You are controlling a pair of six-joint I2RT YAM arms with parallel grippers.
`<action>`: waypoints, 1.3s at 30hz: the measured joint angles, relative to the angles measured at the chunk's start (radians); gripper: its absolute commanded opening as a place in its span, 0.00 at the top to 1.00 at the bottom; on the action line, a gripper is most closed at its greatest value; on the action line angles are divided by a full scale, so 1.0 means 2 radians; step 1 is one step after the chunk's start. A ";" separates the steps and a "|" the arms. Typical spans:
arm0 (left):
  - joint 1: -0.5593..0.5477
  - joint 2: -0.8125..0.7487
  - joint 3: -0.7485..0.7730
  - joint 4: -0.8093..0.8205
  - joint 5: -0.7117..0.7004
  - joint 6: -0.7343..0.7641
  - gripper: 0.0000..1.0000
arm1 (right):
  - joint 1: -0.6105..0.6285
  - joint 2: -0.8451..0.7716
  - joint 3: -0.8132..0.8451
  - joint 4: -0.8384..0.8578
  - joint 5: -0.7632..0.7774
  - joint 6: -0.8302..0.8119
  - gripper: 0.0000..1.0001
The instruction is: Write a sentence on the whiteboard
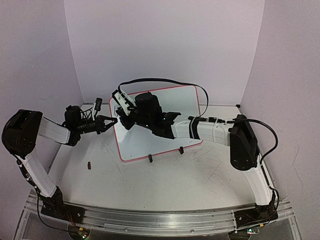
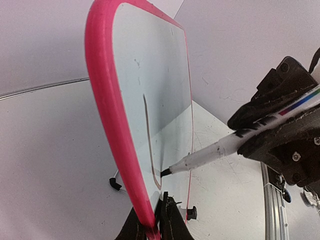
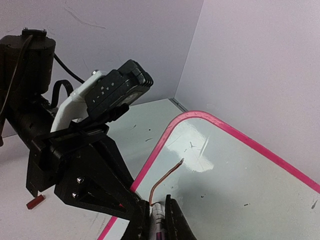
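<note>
The whiteboard (image 1: 186, 102) stands tilted on the tabletop, white with a pink frame (image 2: 102, 100). My left gripper (image 1: 110, 123) is shut on its left frame edge, and in the left wrist view the pink rim runs between the jaws (image 2: 150, 222). My right gripper (image 1: 125, 120) hovers over the board face, shut on a white marker (image 2: 215, 150). The marker's dark tip (image 2: 165, 172) touches the board near its upper left. Of the sentence, only one curved brownish stroke (image 3: 167, 177) shows, ending at the marker (image 3: 159, 220) between my right jaws (image 3: 159, 212).
Two black clip feet (image 1: 150, 158) (image 1: 181, 149) prop the board's lower edge. A small red-brown piece (image 1: 89, 165) lies on the scratched tabletop to the left. Pale walls close in on three sides; a metal rail (image 1: 160, 220) runs along the near edge.
</note>
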 measured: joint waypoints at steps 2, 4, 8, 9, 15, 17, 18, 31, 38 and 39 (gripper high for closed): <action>0.000 0.000 0.000 0.000 0.000 0.000 1.00 | 0.000 0.000 0.005 0.001 0.010 0.000 1.00; 0.000 0.000 0.000 0.000 0.001 0.000 1.00 | -0.001 0.000 0.013 0.002 0.022 -0.001 1.00; 0.000 0.000 0.000 0.001 0.002 0.000 1.00 | -0.007 0.000 0.030 0.006 0.042 -0.002 1.00; 0.000 0.000 0.000 0.001 0.002 0.000 1.00 | -0.009 0.000 0.033 0.007 0.045 -0.002 1.00; 0.000 0.000 0.000 0.000 0.002 0.000 1.00 | -0.014 0.000 0.038 0.016 0.049 -0.002 1.00; 0.000 0.000 0.000 0.001 0.002 0.000 1.00 | -0.014 0.000 0.036 0.018 0.049 -0.002 1.00; 0.000 0.000 0.000 0.000 0.002 0.000 1.00 | -0.014 0.000 0.032 0.021 0.049 -0.002 1.00; 0.000 0.000 0.000 0.000 0.000 0.000 1.00 | -0.010 -0.041 -0.066 0.035 0.040 0.017 1.00; 0.000 0.000 0.000 0.000 0.001 0.000 1.00 | -0.010 -0.043 -0.071 0.035 0.038 0.023 1.00; 0.000 0.000 0.000 0.000 0.001 0.000 1.00 | -0.010 -0.043 -0.071 0.035 0.038 0.024 1.00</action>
